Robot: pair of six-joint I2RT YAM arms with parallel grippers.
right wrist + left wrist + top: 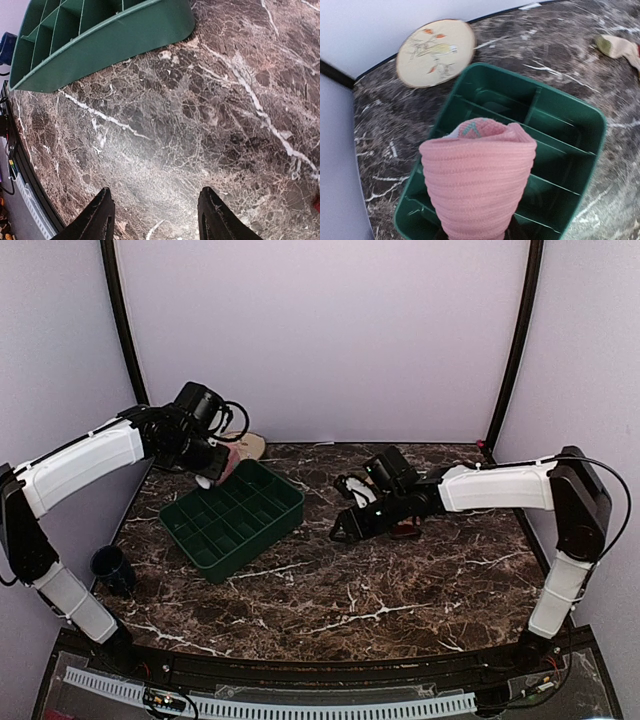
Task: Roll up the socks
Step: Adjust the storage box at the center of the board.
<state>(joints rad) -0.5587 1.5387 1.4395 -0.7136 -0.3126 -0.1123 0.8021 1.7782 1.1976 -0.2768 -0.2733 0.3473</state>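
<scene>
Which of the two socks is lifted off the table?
The pink sock, a rolled bundle held above the green tray. The tan sock lies on the table.

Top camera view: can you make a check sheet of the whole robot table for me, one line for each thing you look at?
Surface: dark brown marble table with white veins.
Job's things: rolled pink fabric sock held above the green plastic divided tray; tan striped fabric sock lying loose on the table, not rolled.
Clutter: round cream picture disc; dark blue cup.
Pincers: left pincer shut on the pink sock; right pincer open, holding nothing.
Cables: black left-wrist cable; black right-arm cable.
Surroundings: pale lilac walls; black corner posts.
</scene>
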